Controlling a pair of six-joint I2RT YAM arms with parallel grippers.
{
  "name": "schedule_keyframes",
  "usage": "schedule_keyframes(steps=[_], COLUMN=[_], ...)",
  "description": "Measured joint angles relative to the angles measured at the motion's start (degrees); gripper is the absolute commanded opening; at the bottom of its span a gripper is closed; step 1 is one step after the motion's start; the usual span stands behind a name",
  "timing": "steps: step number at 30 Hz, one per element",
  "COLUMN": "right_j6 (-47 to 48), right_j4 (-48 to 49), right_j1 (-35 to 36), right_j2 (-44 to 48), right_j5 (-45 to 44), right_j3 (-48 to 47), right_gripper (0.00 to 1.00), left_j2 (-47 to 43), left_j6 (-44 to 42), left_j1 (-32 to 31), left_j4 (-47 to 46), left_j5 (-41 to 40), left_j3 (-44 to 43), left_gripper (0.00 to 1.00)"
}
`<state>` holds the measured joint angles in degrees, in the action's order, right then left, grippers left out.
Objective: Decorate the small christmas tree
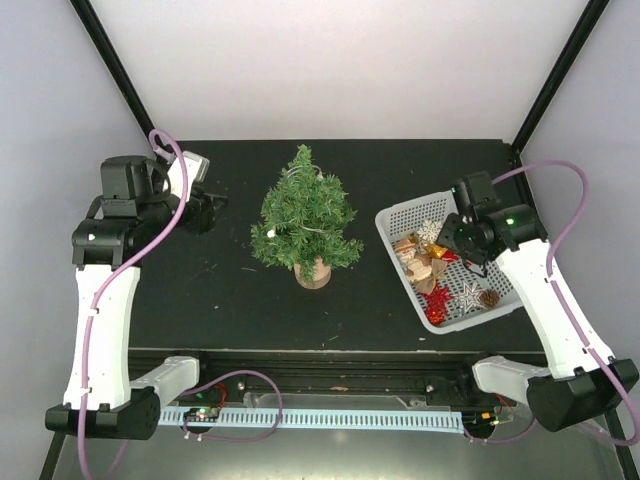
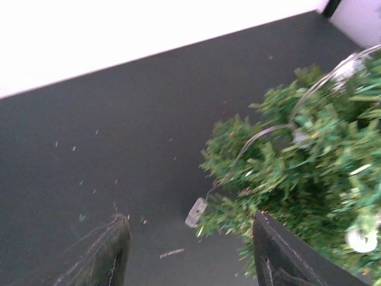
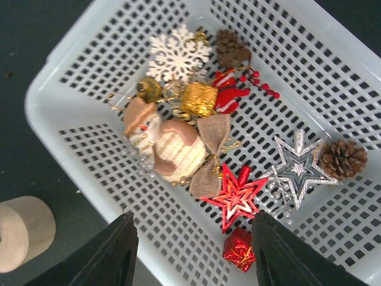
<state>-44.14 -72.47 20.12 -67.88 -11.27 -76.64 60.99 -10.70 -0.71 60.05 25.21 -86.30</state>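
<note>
– While the right gripper (image 1: 462,250) hangs over the white plastic mesh basket (image 1: 398,218) in the overhead view, where does the small dark-green bristly christmas tree (image 1: 305,220) stand?
– Upright on its round light-wood stump (image 1: 313,273), midway across the black table (image 1: 200,295), near the basket's left side but apart from it. The left gripper (image 1: 212,208) is in motion further off on the tree's other side. How far either is spread cannot be told from up there.
– And the left wrist view?
– Its dark fingers (image 2: 107,256) stand wide with nothing between them. Branches fill the right side, with a thin wire (image 2: 262,134) threaded through them and ending in a small clear tab (image 2: 195,213).
– The right wrist view?
– Its fingers (image 3: 113,256) are wide too, and empty, above the basket's near wall. Inside lie a white snowflake (image 3: 178,53), a dark pine cone (image 3: 231,49), a lighter pine cone (image 3: 342,158), a gold gift box (image 3: 199,98), a snowman figure (image 3: 161,143), a burlap bow (image 3: 211,152), a red star (image 3: 236,196), a silver star (image 3: 297,170), a red foil parcel (image 3: 239,249) and a red berry sprig (image 3: 257,80).
– So how should the pick go?
– The red star looks the likeliest, lying right ahead of the fingers. It touches the bow, so the gripper would do best to descend straight, close across one narrow point and lift slowly, lest the bow come too.
</note>
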Motion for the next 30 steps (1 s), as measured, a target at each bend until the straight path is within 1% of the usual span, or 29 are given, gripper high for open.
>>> schedule_keyframes(steps=[4,8,11,14,18,21,23,26,30], right_j6=[1.5,1.8,1.1,0.4,0.9,2.1,2.6,2.9,3.0], right_j4=[2.5,7.9,12.3,15.4,18.8,19.9,21.0,22.4,22.9], right_j1=[-7.1,-12.1,-13.4,-13.4,-13.4,-13.4,-13.4,-13.4,-13.5], right_j2=[-0.3,-2.0,-4.2,-7.0,-10.7,-12.9,-14.4,-16.6,-20.2], right_j5=[4.1,7.1,9.1,11.2,11.5,11.6,11.6,11.7,11.9], right_j3=[4.3,10.8,15.8,18.9,19.0,17.1,15.9,15.3,13.7], right_gripper=[0.53,0.52,0.52,0.52,0.54,0.57,0.62,0.64,0.72], left_j2=[1.1,4.4,5.0,4.8,4.8,5.5,6.6,8.1,9.1], left_j6=[-0.6,-3.3,-4.4,-4.9,-5.2,-5.4,-5.4,-5.3,-5.1], left_j1=[2.0,3.1,3.4,3.6,3.7,3.7,3.7,3.8,3.8], left_j4=[2.6,8.4,11.4,12.8,13.2,13.2,13.2,13.1,13.0], left_j5=[-2.7,-2.7,-2.7,-2.5,-2.1,-1.2,-0.1,1.7,3.8], left_j3=[0.1,-4.4,-4.5,-4.0,-3.8,-3.8,-3.8,-3.8,-3.8], left_gripper=[0.61,0.62,0.62,0.62,0.62,0.62,0.62,0.62,0.61])
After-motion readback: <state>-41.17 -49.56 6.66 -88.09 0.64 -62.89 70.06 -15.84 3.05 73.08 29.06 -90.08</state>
